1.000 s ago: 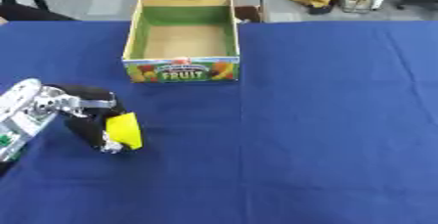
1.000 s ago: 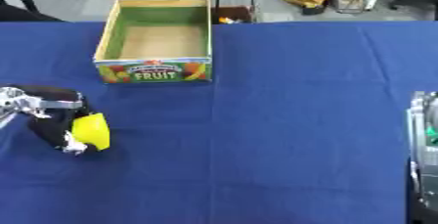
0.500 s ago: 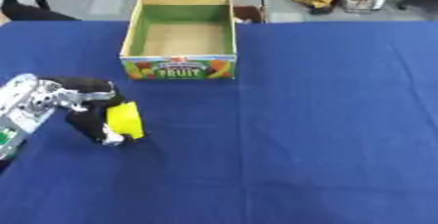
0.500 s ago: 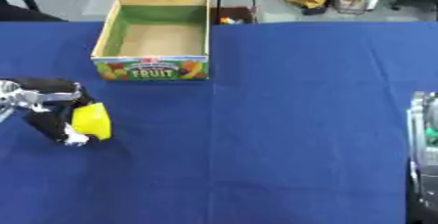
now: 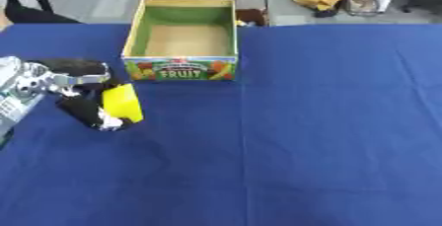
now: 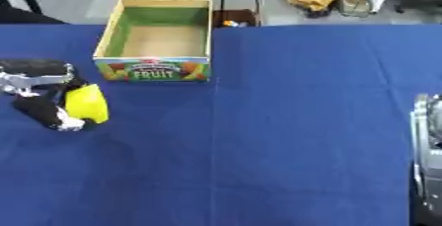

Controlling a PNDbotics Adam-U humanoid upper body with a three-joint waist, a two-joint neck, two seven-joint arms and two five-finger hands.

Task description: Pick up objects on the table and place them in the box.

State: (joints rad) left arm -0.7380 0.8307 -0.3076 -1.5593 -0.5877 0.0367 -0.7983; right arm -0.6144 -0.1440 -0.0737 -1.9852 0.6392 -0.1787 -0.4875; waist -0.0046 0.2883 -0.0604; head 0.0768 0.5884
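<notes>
**Yellow object held near the box, not yet delivered**

A yellow object (image 5: 122, 102) is held in the left hand (image 5: 79, 94), with the black fingers and thumb curled round it from its left side. The object is carried with its long side roughly upright, and a shadow on the blue table (image 5: 328, 121) below and to the right of it suggests that it has been lifted clear of the cloth, though contact cannot be ruled out. What the object is cannot be made out beyond its colour and blocky shape.

The box (image 5: 182, 42) is set at the far side of the table, its open top turned upward and its printed front wall facing the robot. Its floor is seen to be bare. The object is held in front of the box and to its left, near the front left corner but apart from it, so the carry is judged to be under way and the placing not yet done. The object would have to be raised above the front wall and taken forward and to the right before release, since the wall stands between it and the opening.

Only a silver and black part of the right arm (image 6: 427, 170) is shown at the right edge of the right eye view; the right hand itself is not seen. No other loose objects are visible on the cloth.
</notes>
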